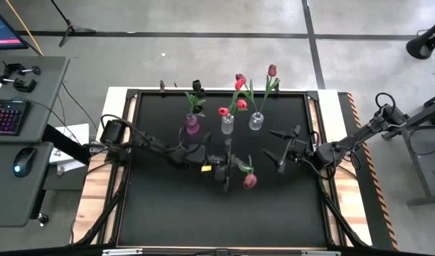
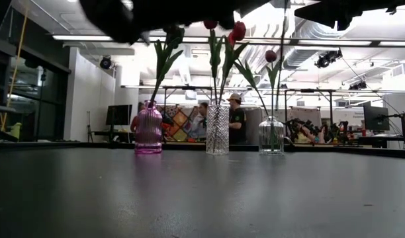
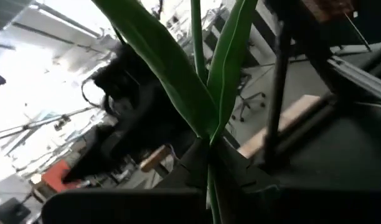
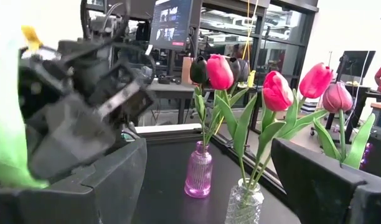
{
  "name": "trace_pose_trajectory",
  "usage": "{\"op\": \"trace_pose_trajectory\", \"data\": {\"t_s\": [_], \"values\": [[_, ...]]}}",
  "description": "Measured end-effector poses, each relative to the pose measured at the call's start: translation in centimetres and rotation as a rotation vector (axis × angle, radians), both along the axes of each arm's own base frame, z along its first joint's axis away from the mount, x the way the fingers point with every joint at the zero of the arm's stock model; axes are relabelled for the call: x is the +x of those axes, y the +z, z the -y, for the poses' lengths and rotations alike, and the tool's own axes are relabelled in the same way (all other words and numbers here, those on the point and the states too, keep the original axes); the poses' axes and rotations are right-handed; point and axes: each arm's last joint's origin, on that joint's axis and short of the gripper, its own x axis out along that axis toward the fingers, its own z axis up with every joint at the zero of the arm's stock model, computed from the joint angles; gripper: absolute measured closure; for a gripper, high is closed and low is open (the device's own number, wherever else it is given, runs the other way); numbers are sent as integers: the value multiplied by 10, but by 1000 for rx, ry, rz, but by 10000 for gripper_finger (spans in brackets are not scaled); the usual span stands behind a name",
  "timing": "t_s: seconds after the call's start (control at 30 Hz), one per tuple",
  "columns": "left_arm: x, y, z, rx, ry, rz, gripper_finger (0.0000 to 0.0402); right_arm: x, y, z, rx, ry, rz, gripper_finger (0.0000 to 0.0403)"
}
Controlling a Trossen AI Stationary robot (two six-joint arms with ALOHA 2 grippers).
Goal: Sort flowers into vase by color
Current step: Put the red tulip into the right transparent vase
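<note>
Green stem (image 3: 208,186) fills left wrist view, pinched in left gripper (image 3: 209,177). High view: that tulip (image 1: 249,179) hangs mid-table, w/ purple vase (image 1: 192,126), two clear vases (image 1: 227,125) behind. Right gripper (image 1: 283,151) nearby, fingers spread, empty.

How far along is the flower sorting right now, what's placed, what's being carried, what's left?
Mostly done: flowers already stand in the purple vase, the middle clear vase and the right clear vase. In hand: the left gripper is shut on a pink-red tulip, held above the mat. The right gripper waits open nearby. Left: dropping this tulip into a vase; no loose flowers show on the mat.
</note>
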Motion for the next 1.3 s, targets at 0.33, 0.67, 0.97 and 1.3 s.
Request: {"op": "trace_pose_trajectory", "data": {"t_s": [0.33,0.67,0.97,1.3], "values": [[7,-61,-10,-113,101,242,401,0,2,-1,-10,24,14,71],[63,-65,-34,132,494,326,401,0,1,-1,-17,38,7,71],[70,-55,-58,54,488,367,401,0,1,-1,-19,38,3,71],[69,-58,-60,7,512,347,401,0,1,-1,-20,45,4,71]]}}
